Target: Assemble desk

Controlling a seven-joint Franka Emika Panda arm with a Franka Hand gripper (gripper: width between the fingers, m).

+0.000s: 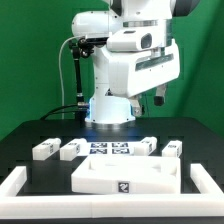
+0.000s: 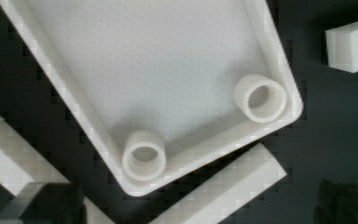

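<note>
At table (image 1: 30, 135) front, slab (image 1: 108, 176) nr frame (image 1: 20, 182) edge

A white jointed robot arm (image 1: 125, 60) stands folded, its bulky upper links stacked above its dark two-finger gripper (image 1: 159, 98), which hangs pointing straight down. The gap between its fingers is wide.

White glossy rounded arm (image 1: 125, 55); white cable (image 1: 76, 70) down side; blue-lit base (image 1: 108, 108); dark fingers (image 1: 159, 97).
</note>
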